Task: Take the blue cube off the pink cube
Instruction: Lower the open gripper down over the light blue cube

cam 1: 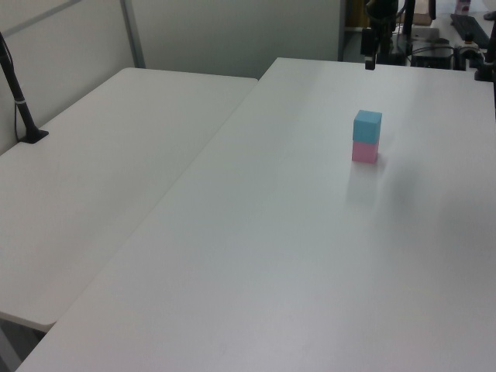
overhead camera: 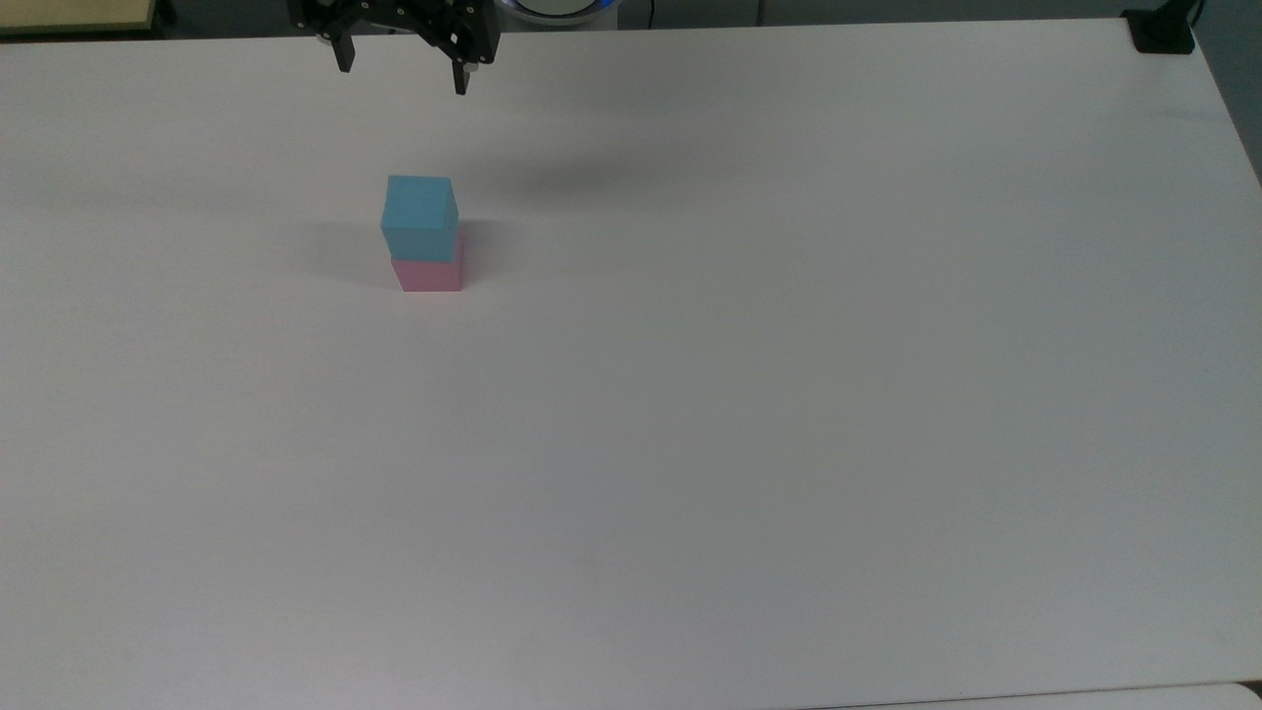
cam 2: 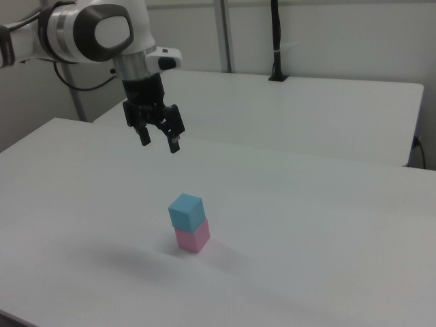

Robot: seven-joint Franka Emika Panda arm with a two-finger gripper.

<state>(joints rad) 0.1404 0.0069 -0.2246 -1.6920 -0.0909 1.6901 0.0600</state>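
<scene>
STACK: blue cube (overhead camera: 420,215) sits squarely on pink cube (overhead camera: 428,273), mid-worktop (overhead camera: 789,444) | CLAW (cam 2: 159,142): your fingers spread, empty, high above stack, presumably staged for descent | STATUS: removal not begun

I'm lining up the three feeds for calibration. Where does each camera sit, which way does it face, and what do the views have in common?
Top view: high above the table, looking down; open pincer at the top edge.
Left view: raised at one end of the table, looking along it; a dark pincer finger hangs at the far end.
Right view: raised at the table's side, facing the arm and pincer.
All three share the blue cube stacked on the pink cube.
</scene>
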